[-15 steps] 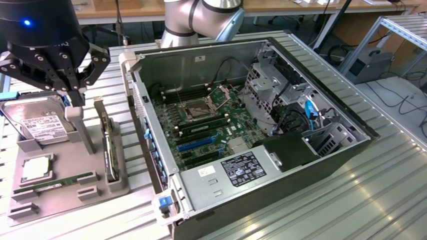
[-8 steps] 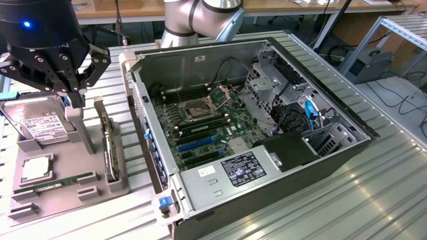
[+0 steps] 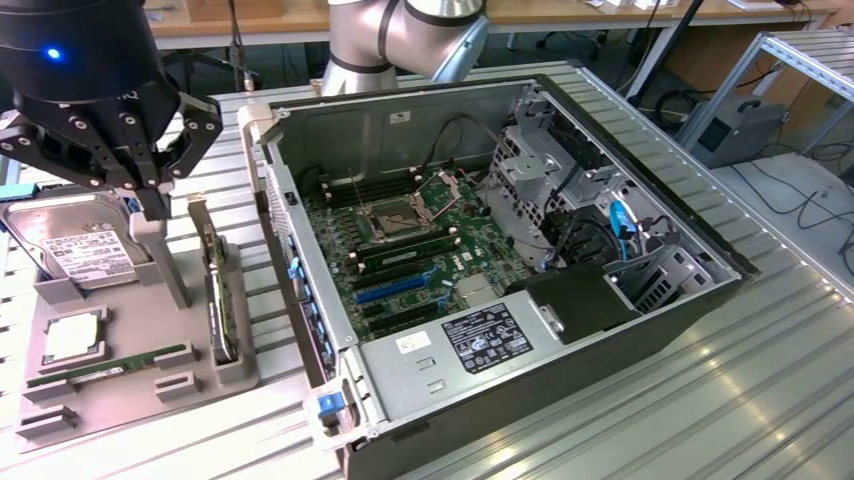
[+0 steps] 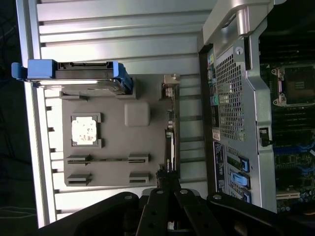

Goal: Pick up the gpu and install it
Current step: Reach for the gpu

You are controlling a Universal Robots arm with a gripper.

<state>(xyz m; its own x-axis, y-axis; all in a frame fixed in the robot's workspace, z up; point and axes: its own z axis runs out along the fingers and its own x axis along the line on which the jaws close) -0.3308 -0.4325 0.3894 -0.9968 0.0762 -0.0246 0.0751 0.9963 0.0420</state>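
Ribbed aluminium table (image 3: 747, 400) carries an open PC case (image 3: 441, 385) and, on the exterior view's left, a grey holder (image 3: 134, 385) where the gpu (image 3: 222, 300) stands on its long edge in a slot, just beside the case wall. The gripper (image 3: 156, 200) hangs above the holder with its fingers pressed together and nothing between them. The likely risk is contact with those closed tips: they would push on the card's thin top edge rather than straddle it, tilting or jamming it in the slot. The case rim, so close by, could also catch the card. From outside, the gap in height between fingertips and card is hard to judge, but the blue motherboard slots (image 3: 394, 285) are plain. Looking down from the wrist, the gripper (image 4: 167, 178) sits in line with the gpu (image 4: 170, 137) edge — an alignment the outside angle leaves uncertain.
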